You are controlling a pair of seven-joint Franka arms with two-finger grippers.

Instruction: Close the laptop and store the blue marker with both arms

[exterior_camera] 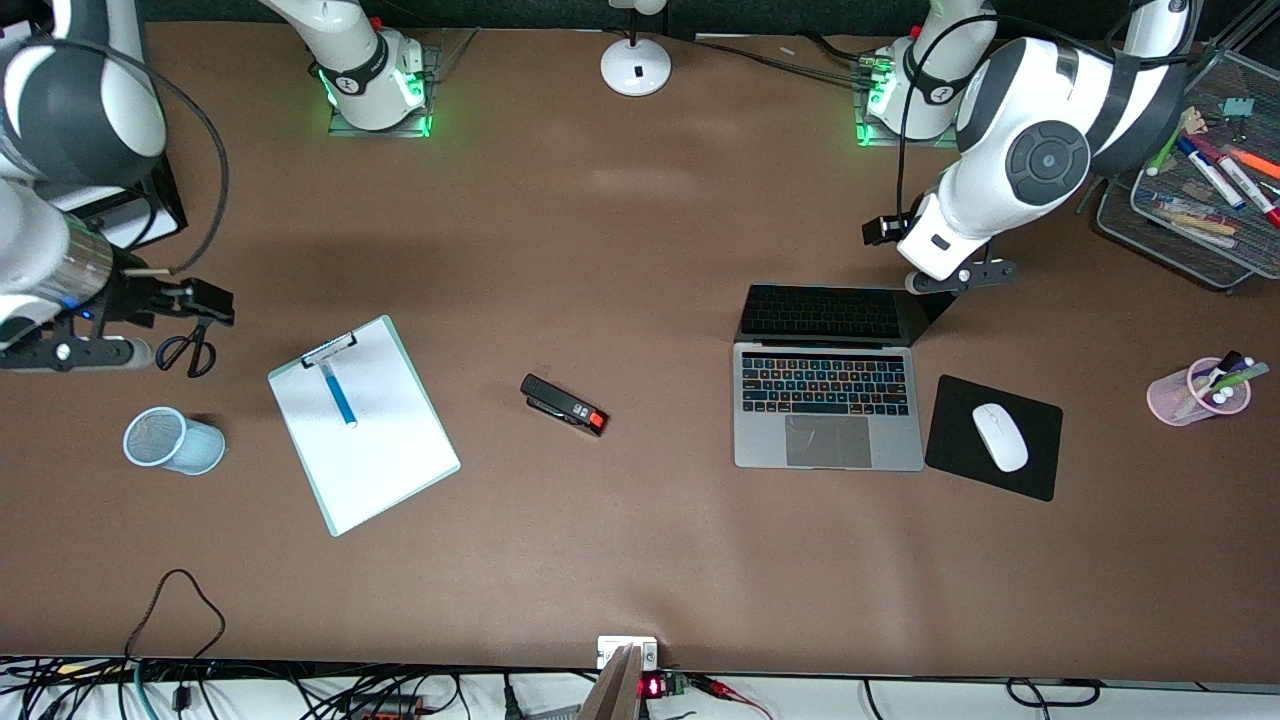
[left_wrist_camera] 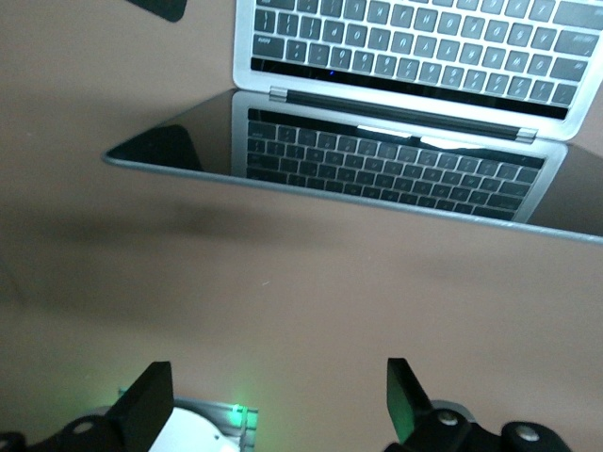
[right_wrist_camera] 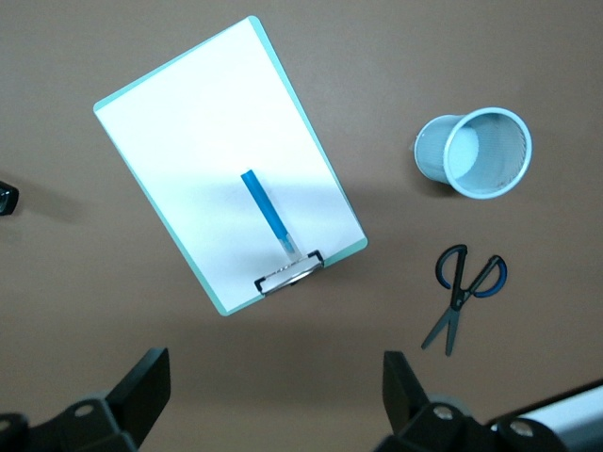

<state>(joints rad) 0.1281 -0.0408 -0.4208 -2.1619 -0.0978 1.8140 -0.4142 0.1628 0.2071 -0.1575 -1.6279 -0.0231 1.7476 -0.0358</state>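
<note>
The laptop point(exterior_camera: 828, 405) lies open on the table, its dark screen point(left_wrist_camera: 377, 165) raised and mirroring the black keys. My left gripper point(left_wrist_camera: 278, 400) hangs open over bare table just off the screen's upper edge, with nothing between its fingers point(left_wrist_camera: 405, 400); in the front view the left gripper point(exterior_camera: 955, 278) sits at the screen's corner. The blue marker point(exterior_camera: 338, 392) lies on a white clipboard point(exterior_camera: 362, 436), and it also shows in the right wrist view as the blue marker point(right_wrist_camera: 267, 215). My right gripper point(right_wrist_camera: 275, 386) is open and empty over the table by the scissors point(right_wrist_camera: 462, 287).
A light blue mesh cup point(exterior_camera: 172, 440) stands upright beside the clipboard. A black stapler point(exterior_camera: 565, 404) sits mid-table. A white mouse point(exterior_camera: 1000, 436) rests on a black pad point(exterior_camera: 1035, 475) beside the laptop. A pink pen cup point(exterior_camera: 1198, 390) and a wire tray point(exterior_camera: 1170, 235) stand at the left arm's end.
</note>
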